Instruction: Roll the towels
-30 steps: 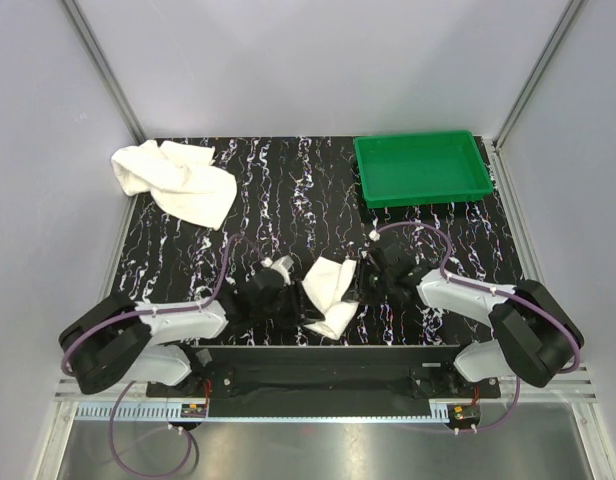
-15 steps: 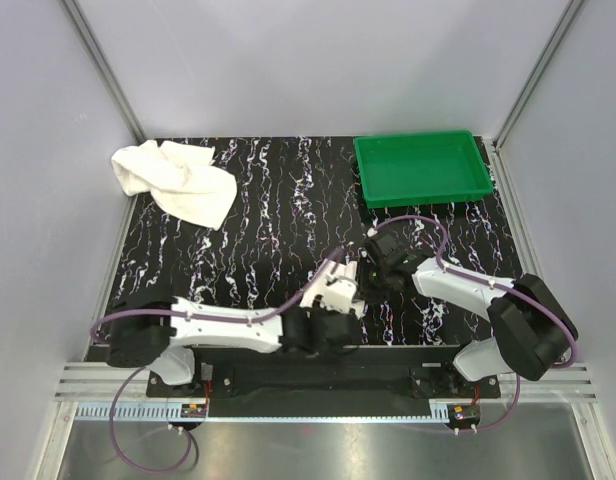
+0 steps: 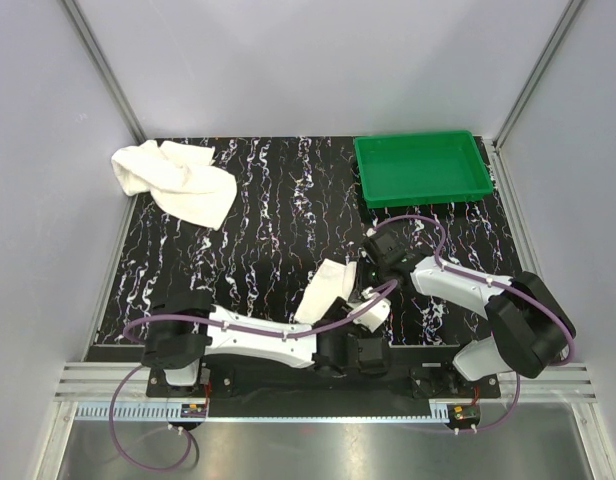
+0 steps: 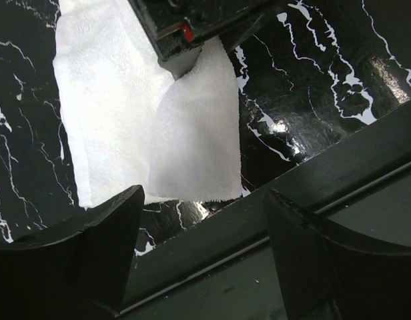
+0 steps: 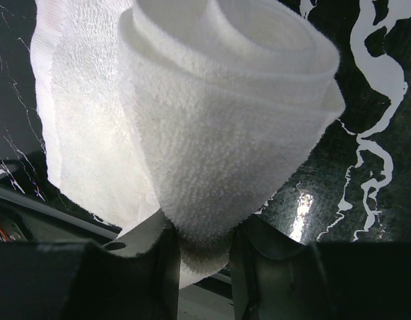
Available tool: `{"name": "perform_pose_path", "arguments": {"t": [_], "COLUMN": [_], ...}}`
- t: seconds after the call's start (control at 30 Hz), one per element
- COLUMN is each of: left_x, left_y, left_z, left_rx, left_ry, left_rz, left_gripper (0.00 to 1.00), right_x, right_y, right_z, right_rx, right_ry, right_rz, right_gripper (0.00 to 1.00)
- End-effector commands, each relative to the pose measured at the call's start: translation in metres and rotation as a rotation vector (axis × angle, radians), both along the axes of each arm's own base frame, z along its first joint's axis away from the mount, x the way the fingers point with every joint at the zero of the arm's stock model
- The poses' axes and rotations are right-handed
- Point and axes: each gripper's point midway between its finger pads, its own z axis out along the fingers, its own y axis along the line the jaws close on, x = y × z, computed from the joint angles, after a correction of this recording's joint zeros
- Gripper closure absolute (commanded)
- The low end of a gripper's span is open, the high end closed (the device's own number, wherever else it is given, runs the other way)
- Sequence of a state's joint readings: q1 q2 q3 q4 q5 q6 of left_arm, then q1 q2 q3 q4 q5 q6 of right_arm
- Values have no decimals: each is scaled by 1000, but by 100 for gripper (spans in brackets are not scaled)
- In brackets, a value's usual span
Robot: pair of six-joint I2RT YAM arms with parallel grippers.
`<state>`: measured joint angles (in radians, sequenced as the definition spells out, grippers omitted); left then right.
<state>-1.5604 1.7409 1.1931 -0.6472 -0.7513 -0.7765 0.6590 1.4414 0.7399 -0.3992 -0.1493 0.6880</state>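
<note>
The smaller towel [image 3: 325,289] lies near the table's front edge, partly rolled. In the right wrist view its rolled end [image 5: 225,120] stands between my fingers, and my right gripper [image 5: 202,250] is shut on it. From above, the right gripper [image 3: 372,266] sits at the towel's right end. My left gripper [image 3: 359,352] hangs over the dark base rail just in front of the towel, open and holding nothing. The left wrist view shows that gripper [image 4: 202,200] short of the flat towel's [image 4: 139,127] near edge. The larger towel [image 3: 177,178] lies crumpled at the back left.
A green tray [image 3: 421,168] stands at the back right corner. The left arm [image 3: 248,338] stretches across the front edge along the black base rail [image 3: 288,378]. Grey walls close in the table on three sides.
The left arm has swept right along the front edge and its jaws have opened wide, off the small towel. The right gripper has kept its hold on the towel's end.
</note>
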Motion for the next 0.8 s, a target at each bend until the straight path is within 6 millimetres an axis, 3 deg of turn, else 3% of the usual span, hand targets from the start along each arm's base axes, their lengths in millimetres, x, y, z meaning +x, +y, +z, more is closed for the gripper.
{"name": "perform_pose_path", "arguments": {"t": [0.0,0.27,0.5,0.63,0.77], "left_x": [9,11,16,19,19], "left_y": [-14,-25,-17,-11,-9], "left_z": [11,-36,-55,-58,-57], "left_rx": [1,97,128,118,115], "left_ry": [-78,-71,-50,-41,-39], "left_rz": [-30,-76,-46,-31,-30], "left_gripper": [23,23,31,49,77], "right_x": [-9,-9,-15,-17,-19], "right_y": [-12,-11,-17,-16,-17], "right_z": [-10,-5,-4,-6,-7], "right_rx": [-75,-68,-78,-68,-71], "right_ry": [35,32,36,43,49], "right_rz": [16,24,21,18,18], "right_gripper": [90,91,91,91,91]}}
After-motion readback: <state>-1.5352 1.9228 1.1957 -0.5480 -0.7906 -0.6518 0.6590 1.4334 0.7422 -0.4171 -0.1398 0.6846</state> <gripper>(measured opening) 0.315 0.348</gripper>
